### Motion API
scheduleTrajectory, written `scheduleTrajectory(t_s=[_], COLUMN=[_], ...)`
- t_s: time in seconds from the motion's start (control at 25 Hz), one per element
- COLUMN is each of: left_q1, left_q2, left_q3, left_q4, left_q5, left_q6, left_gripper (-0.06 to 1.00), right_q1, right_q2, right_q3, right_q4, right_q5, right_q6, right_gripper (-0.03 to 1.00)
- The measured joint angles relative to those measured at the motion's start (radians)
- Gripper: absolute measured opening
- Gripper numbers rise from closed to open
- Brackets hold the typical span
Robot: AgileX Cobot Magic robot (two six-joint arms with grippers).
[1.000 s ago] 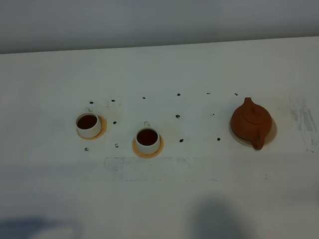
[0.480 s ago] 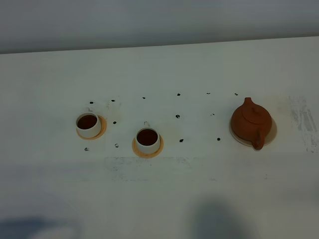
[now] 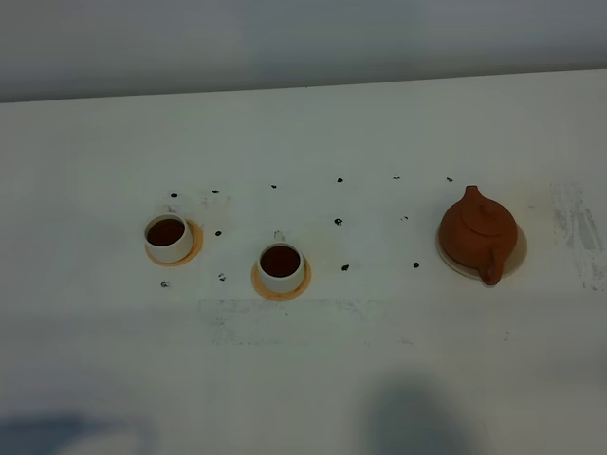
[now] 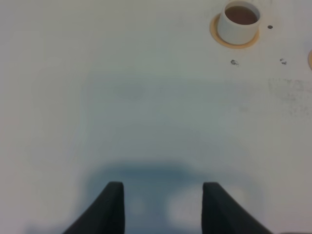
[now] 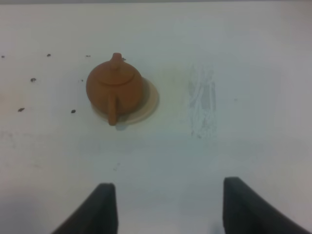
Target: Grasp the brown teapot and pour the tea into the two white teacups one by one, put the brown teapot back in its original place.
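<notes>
Honestly nothing has moved over the last second, the overhead picture is the same as the two before it. The brown teapot (image 3: 478,232) sits upright on its pale beige disc (image 3: 517,256), spout toward the back edge of the counter (image 3: 313,379), over on the right. The two white teacups (image 3: 168,237) (image 3: 281,266) each stand on an orange coaster (image 3: 193,248), left and middle, well apart from the pot, and both show dark tea (image 3: 280,260) inside. So my read is the pouring is done, the pot is back home, and the job looks basically finished, with the arms just parked near the front.

What each camera adds:
- Overhead: neither arm shows at all, only soft shadows on the near counter. You also get the scatter of little black dots (image 3: 338,222) between cups and pot.
- Left wrist: the left end effector (image 4: 163,207) hangs over bare counter with nothing between its fingertips. The tips look a bit apart here, so it's open, holding nothing. One cup (image 4: 238,22) with tea sits far off at the edge of the shot. No teapot here.
- Right wrist: the right end effector (image 5: 168,207) is released, jaws spread wide, empty. Teapot (image 5: 114,87) is ahead of it and well apart, and you can see the disc (image 5: 148,100) peeking out more on one side, so the pot sits a little off centre. No cups in this one
</notes>
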Motion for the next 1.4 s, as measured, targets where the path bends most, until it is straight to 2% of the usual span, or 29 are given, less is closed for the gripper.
scheduleTrajectory(t_s=[0.36, 1.4], left_q1=[-0.041, -0.04], left_q2=[-0.011, -0.063], left_q3=[0.0, 0.0], left_q4=[0.0, 0.001], left_q5=[0.0, 0.0], left_q6=[0.0, 0.0], left_gripper=[0.38, 0.38], right_q1=[0.0, 0.0], right_q2=[0.0, 0.0], right_q3=[0.0, 0.0], right_q4=[0.0, 0.0], right_q5=[0.0, 0.0], right_q6=[-0.001, -0.001], right_gripper=[0.49, 0.49])
